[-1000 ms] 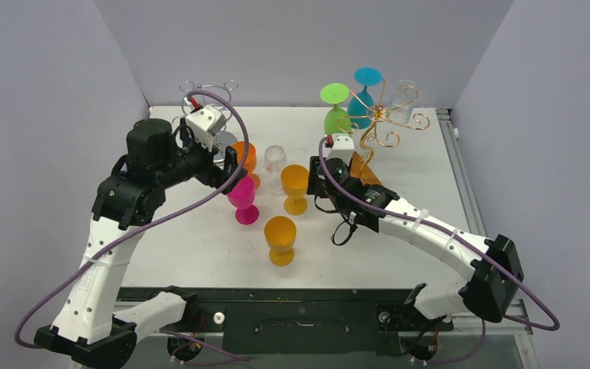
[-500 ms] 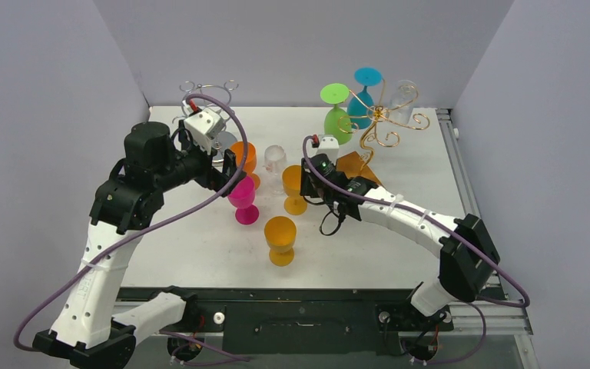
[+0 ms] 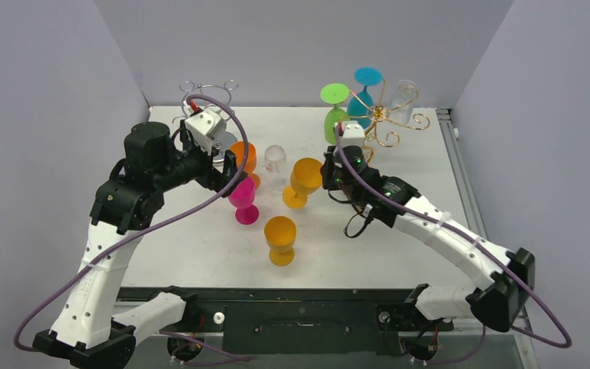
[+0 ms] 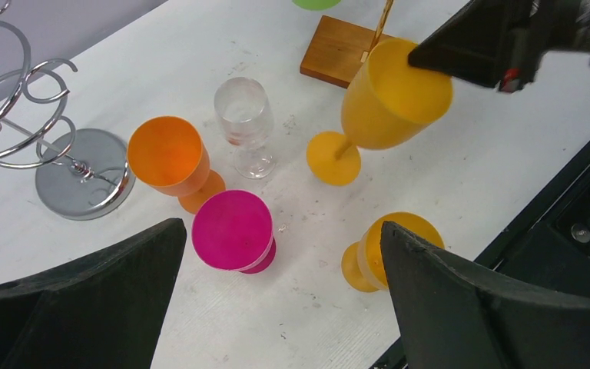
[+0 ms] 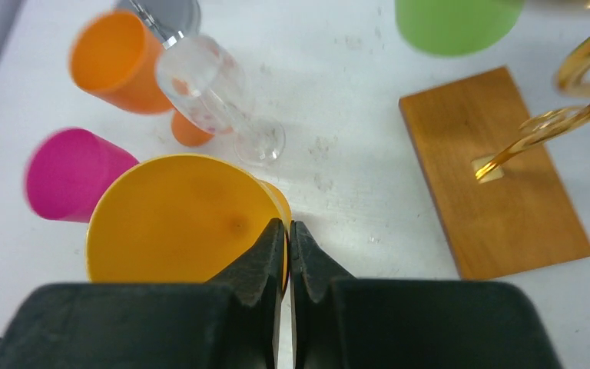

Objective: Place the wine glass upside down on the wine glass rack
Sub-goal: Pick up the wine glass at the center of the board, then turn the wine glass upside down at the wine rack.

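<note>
Yellow wine glass (image 3: 306, 176) newly tilted, rim pinched in right claw (image 5: 286, 228), grip plain only from wrist view.

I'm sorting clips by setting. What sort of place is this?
Probably a robotics lab cell: plain grey partition walls box in a white table, left arm and right arm are bolted at its near edge, and wine glasses hang on a gold rack.

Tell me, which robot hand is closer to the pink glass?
Left. The left gripper hovers open over the pink glass; the right gripper is farther off to the right, pinching the rim of a tilted yellow glass.
</note>
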{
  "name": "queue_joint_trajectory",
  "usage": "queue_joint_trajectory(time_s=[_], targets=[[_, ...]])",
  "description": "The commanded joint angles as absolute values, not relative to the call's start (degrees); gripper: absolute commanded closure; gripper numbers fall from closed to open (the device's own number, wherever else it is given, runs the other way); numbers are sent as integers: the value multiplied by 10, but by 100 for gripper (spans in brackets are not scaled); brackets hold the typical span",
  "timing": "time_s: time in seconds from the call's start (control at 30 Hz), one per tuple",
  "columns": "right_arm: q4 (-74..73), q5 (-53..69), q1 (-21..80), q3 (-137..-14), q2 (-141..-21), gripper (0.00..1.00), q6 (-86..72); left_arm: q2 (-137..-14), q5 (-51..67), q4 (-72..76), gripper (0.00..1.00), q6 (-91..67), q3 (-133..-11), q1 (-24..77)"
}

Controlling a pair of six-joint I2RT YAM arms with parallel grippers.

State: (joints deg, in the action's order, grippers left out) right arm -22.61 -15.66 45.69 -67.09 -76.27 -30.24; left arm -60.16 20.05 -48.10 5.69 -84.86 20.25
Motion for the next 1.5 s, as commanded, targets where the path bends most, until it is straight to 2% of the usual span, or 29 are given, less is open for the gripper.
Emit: queue_joint_trajectory(time_s=[0.0,0.23,0.5,0.83,1.13,1.23,1.27,1.37,1.4,1.47], targets=[[-262,-172,450,-772,-673,100,-241,-598,222,-443,4,53,-863,200],[-297,-125,450,-873,-621,100,-209,-601,253,-443,4,39,-877,200],[-291,-74,451,-925,-587,100,-184,-603,306,-441,4,22,-907,200],[-240,21,450,-891,-583,100,-200,-611,356,-426,4,11,-891,201],[-173,80,451,-853,-588,100,-237,-635,406,-392,4,-63,-874,201],[-167,84,450,-845,-586,100,-242,-635,409,-390,1,-65,-871,201],[-164,85,450,-844,-584,100,-243,-635,413,-390,2,-66,-869,201],[-153,89,450,-835,-580,100,-247,-635,433,-381,16,-78,-865,201],[-145,91,450,-831,-579,100,-250,-636,441,-377,22,-83,-864,201],[-128,98,451,-820,-582,100,-258,-642,456,-371,43,-93,-866,201]])
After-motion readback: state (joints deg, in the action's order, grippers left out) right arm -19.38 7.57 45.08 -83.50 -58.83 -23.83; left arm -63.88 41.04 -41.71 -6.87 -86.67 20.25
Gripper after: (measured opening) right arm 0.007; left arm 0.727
